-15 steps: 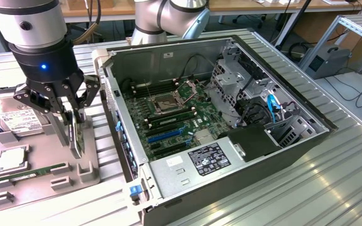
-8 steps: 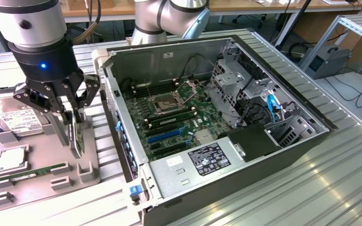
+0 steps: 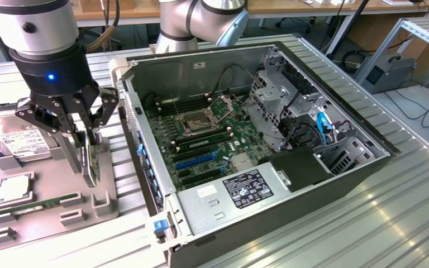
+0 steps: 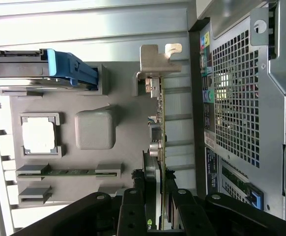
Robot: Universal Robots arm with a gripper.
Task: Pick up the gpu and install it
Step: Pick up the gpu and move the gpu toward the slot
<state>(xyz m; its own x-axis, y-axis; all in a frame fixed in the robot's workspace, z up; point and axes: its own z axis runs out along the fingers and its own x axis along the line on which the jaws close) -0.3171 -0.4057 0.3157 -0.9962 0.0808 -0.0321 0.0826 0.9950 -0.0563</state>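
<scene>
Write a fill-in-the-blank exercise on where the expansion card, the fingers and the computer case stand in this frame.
1. The fingers grip the thin dark expansion card, which is held up with its long ___ above the grey plastic holder tray.
2. The open black computer case lies to the exterior view's ___ of that tray.
3. The long blue slot on the case's green motherboard holds ___ card.

Missing words: edge; right; no.

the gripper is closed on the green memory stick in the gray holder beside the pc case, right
No, the gripper is closed on the gpu, held up above the gray holder beside the pc case. The wrist view shows this; the memory stick lies untouched in its slot.
</scene>
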